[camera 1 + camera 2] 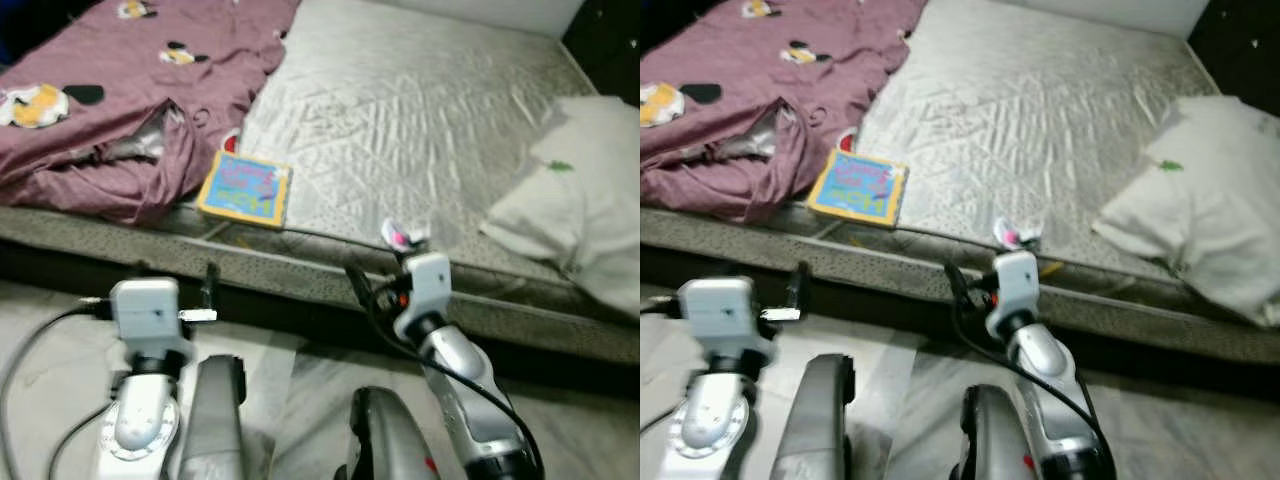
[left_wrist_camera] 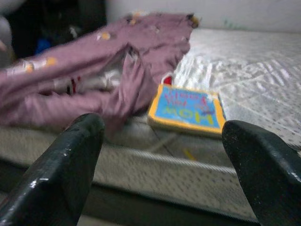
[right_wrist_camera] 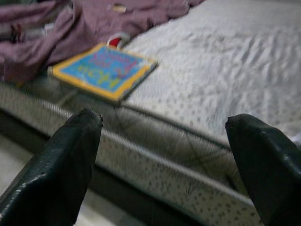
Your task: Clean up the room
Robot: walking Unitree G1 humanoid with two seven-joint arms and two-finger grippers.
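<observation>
Bedroom scene: a bed (image 1: 420, 110) with a bare quilted mattress runs across the head views, with pale tiled floor (image 1: 300, 370) in front of it.

1. Items on the bed. A purple blanket (image 1: 120, 110) lies bunched over the bed's far left part. A blue and yellow book (image 1: 245, 189) lies flat near the front edge, just beside the blanket's folds. A white pillow (image 1: 580, 190) sits at the right edge, partly over the front edge. A small pink and white item (image 1: 398, 236) lies near the front edge, too small to identify.

2. Tool state. The left tool (image 2: 160, 155) and the right tool (image 3: 162, 160) both hang short of the front edge, above the floor. Each has its fingers spread wide apart and holds nothing.

3. Progress. Judged from the layout, tidying is at an early stage. Blanket, book and small item all remain out of place. The small item is the nearest candidate for pickup, in front of the right tool.
</observation>
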